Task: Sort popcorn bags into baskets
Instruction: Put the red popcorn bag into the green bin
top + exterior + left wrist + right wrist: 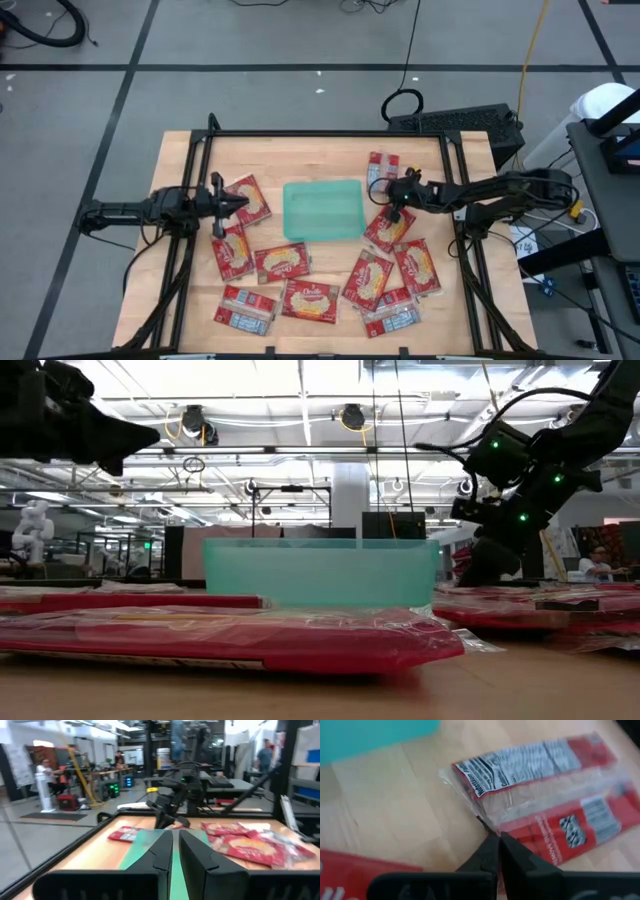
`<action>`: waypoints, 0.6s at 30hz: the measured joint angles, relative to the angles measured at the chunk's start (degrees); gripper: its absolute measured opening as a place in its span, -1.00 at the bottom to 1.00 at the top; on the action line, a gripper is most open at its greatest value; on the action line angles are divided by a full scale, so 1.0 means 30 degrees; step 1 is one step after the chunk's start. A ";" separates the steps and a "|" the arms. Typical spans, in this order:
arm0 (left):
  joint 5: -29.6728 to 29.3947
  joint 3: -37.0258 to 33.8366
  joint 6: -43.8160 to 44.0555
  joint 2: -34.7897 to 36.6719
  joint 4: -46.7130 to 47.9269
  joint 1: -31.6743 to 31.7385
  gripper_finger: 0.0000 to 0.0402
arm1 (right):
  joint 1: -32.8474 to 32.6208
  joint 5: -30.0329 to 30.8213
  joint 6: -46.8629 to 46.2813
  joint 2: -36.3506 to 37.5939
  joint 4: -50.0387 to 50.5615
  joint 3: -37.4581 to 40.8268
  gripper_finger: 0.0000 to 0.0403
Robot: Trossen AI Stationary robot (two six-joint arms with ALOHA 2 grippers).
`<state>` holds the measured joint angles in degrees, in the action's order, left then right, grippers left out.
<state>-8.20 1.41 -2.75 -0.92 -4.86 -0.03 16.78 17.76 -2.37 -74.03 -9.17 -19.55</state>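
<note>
The teal tray (323, 232) sits mid-table with nothing in it. Several red popcorn bags lie flat around it: two at its left (245, 200), several along the near side (310, 300), others at its right (415, 265). My right gripper (498, 836) is shut, low beside the tray's right side, tips down on a packet lying grey-white panel up (530, 765); a second packet (580, 827) lies alongside it. My left gripper (175, 842) is shut, holds nothing, and hangs raised above the left bags (90, 435). My right gripper meets the packet at the clear wrapper edge (481, 815), on the short end that faces the neighbouring packet. The two fingers come from above, slanting down, and close on that thin edge at their tips. The packet lies flat on the table.
A black frame (330, 134) rims the tabletop. The packet (383, 165) at my right gripper lies toward the far edge, right of the tray. Bare wood shows far of the tray and at the table's far left. People and equipment stand in the room beyond the table.
</note>
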 joint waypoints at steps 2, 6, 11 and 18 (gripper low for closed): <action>-0.0618 0.0297 -0.0024 -0.0347 -0.0023 0.0000 -0.81 | 0.0028 0.0004 -0.0117 0.0328 -0.0709 0.0000 -1.00; -0.1384 0.0805 -0.0538 -0.1767 -0.0935 0.0000 -0.81 | 0.0248 0.0069 -0.0488 0.0763 -0.2279 0.0000 -1.00; -0.2075 0.1371 -0.1149 -0.4469 -0.3019 0.0115 -0.81 | 0.0277 0.0146 -0.0313 0.0826 -0.5014 -0.0015 -1.00; -0.1239 0.2907 -0.2017 -0.8423 -0.5421 0.0882 -0.81 | 0.0277 0.1668 0.1016 0.0834 -0.9616 -0.0029 -1.00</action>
<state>-11.92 10.13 -8.80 -26.18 -21.12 2.61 17.61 22.76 0.68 -71.53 -38.01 -19.64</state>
